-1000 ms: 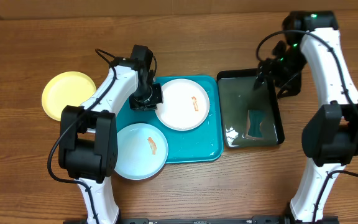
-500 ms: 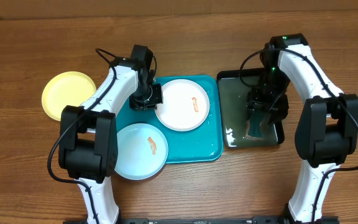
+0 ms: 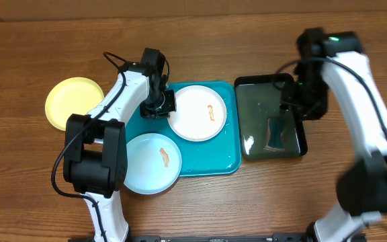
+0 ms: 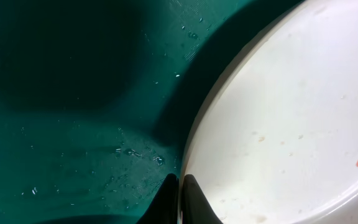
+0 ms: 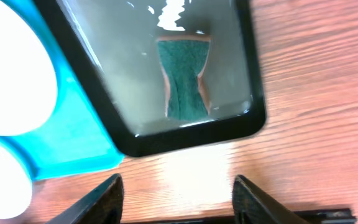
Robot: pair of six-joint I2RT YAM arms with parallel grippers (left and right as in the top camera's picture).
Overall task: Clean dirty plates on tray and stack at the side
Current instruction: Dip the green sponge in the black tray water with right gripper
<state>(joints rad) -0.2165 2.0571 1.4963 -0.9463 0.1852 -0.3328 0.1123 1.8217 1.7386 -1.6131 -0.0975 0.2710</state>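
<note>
Your left hand [image 4: 180, 198] pinches the white plate [image 4: 291, 124] by its rim, likely steadying it; your right hand [image 5: 179, 190] hangs wide near the sponge [image 5: 183, 87].

White plate [image 3: 197, 112], blue plate [image 3: 152, 163] on tray [image 3: 224, 161]

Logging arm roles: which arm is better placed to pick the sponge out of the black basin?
Right. The right claw is open near the black basin holding the sponge, while the left claw is pinching the white plate at its rim.
</note>
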